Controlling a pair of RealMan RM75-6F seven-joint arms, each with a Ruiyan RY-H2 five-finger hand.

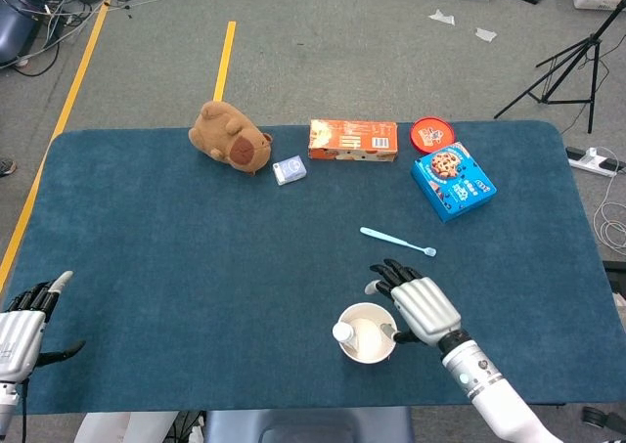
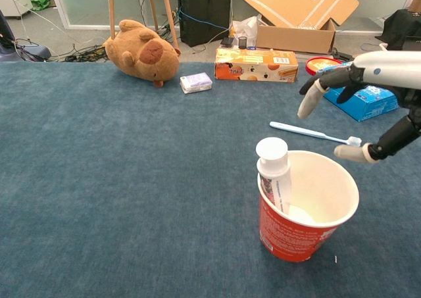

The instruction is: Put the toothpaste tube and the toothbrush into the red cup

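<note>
head view: a red cup (image 1: 365, 333) stands near the front edge of the blue table (image 1: 176, 257), with the toothpaste tube (image 1: 343, 335) upright inside it, leaning on the cup's left wall, cap up. the right hand (image 1: 423, 306) hovers just right of the cup, fingers spread apart and holding nothing. the light blue toothbrush (image 1: 397, 241) lies flat on the cloth beyond the hand, apart from it. the left hand (image 1: 22, 328) rests at the table's front left corner, well away, fingers apart and empty. along the far edge sit a brown plush toy (image 1: 229, 137), a small pale box (image 1: 290, 170), an orange box (image 1: 353, 140), a red lid (image 1: 432, 131) and a blue cookie box (image 1: 452, 180).

chest view: the red cup (image 2: 304, 231) fills the foreground, its white inside showing, the toothpaste tube (image 2: 273, 177) propped against the left rim. the right hand (image 2: 375, 94) hangs above and behind the cup's right side, fingers (image 2: 308, 100) splayed, gripping nothing. the toothbrush (image 2: 313, 133) lies on the table just behind the cup, under the hand, untouched. the plush toy (image 2: 143, 52), the pale box (image 2: 196, 82) and the orange box (image 2: 255, 64) line the back.
</note>
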